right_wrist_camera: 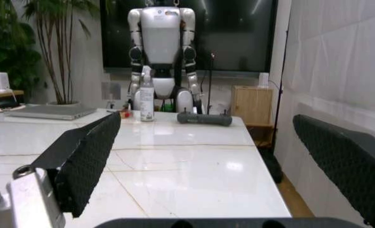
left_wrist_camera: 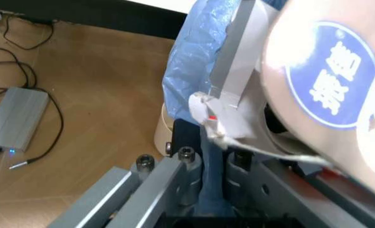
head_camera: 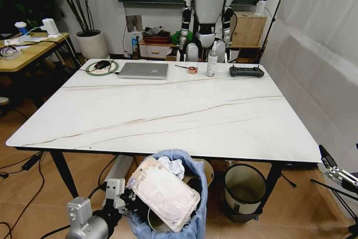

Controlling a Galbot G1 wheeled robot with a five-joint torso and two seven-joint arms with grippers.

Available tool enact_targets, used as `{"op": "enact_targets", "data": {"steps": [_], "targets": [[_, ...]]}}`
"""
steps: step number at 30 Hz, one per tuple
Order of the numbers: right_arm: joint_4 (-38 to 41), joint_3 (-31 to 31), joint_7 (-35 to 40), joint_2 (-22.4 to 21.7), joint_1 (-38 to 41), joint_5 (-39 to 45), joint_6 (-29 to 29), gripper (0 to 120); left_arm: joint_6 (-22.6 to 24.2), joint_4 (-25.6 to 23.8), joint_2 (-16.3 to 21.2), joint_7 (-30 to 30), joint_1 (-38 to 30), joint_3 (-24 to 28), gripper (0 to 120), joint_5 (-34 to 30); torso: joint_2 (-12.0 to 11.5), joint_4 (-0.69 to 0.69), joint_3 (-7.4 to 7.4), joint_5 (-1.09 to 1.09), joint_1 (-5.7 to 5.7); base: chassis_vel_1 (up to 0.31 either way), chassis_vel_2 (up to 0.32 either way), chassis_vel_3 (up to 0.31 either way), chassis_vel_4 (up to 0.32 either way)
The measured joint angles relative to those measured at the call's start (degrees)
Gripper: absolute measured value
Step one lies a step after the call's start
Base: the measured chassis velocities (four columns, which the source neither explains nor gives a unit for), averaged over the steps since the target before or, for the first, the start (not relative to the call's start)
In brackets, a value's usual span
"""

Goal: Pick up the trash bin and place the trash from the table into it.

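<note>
The trash bin, lined with a crinkled light-blue bag, sits just below the table's near edge. My left gripper is shut on its rim. Trash fills it: a flat whitish tray leans across the top, with crumpled white tissue behind. In the left wrist view the blue bag is clamped in my left gripper, beside the flat tray with a blue logo. The white marble table carries no litter. My right gripper hangs open off the table's right corner, fingers wide apart.
At the table's far edge lie a silver laptop, a tape roll, a clear spray bottle and a black controller. A grey-and-black bin stands under the table. A humanoid robot stands behind, a wood desk at left.
</note>
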Motion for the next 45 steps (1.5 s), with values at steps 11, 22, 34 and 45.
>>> {"op": "enact_targets", "data": {"steps": [11,22,34,45], "targets": [[0.00,-0.19,0.01,-0.21,0.15,0.13,-0.20,100,-2.61,1.12,0.00,0.27,0.84,-0.12,0,4.45,0.00,0.00,0.00,0.00,0.00,0.000,0.000,0.000,0.000],[0.01,-0.25,0.05,-0.32,0.20,0.19,-0.26,100,-3.40,1.66,-0.29,-0.02,1.22,0.37,0,6.01,0.00,0.00,0.00,0.00,0.00,0.000,0.000,0.000,0.000],[0.04,-0.29,0.08,-0.37,0.24,0.23,-0.30,100,-3.73,1.65,-1.78,0.09,1.43,2.54,0,5.66,0.00,0.00,0.00,0.00,0.00,0.000,0.000,0.000,0.000],[0.05,-0.31,0.12,-0.40,0.24,0.25,-0.31,100,-4.10,2.22,-2.67,0.15,1.89,4.10,0,5.58,0.00,0.00,0.00,0.00,0.00,0.000,0.000,0.000,0.000]]}}
